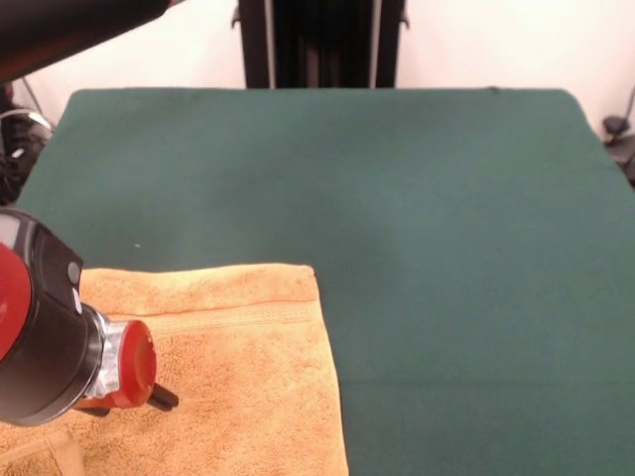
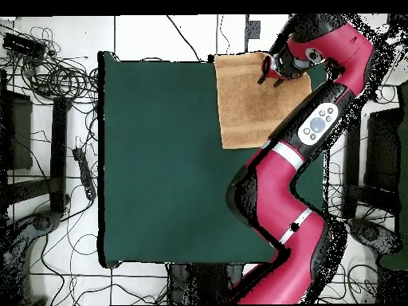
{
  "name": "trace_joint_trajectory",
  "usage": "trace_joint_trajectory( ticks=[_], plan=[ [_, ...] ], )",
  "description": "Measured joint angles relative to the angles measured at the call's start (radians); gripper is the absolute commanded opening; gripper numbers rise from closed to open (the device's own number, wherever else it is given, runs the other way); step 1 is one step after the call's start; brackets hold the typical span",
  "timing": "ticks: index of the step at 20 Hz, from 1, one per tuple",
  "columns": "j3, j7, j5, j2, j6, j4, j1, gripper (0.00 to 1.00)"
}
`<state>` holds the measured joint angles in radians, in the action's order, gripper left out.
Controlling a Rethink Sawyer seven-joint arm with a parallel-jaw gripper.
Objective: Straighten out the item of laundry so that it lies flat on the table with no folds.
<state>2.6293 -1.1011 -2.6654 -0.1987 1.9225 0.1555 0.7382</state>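
The orange-tan towel lies on the green table at the lower left of the front view, running out of the picture at the left and bottom. A flat woven band crosses it near its far edge. A low ridge shows in its bottom left corner. In the overhead view the towel sits at the table's top edge, right of the middle, and looks mostly spread. The gripper hovers low over the towel's left part. Overhead, the gripper is over the towel's upper right area, and the arm hides that side.
The red arm bends across the table's right side in the overhead view. Cables and dark stands surround the table on the floor. The wide green surface to the towel's right in the front view holds nothing else.
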Motion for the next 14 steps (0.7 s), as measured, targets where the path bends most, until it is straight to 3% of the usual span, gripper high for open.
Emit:
trace_joint_trajectory(
  ticks=[5, 14],
  plan=[
    [0.062, 0.005, -0.060, 0.000, 0.023, 0.000, 0.000, 1.00],
    [0.106, 0.006, -0.055, -0.008, 0.023, 0.000, 0.000, 1.00]
  ],
)
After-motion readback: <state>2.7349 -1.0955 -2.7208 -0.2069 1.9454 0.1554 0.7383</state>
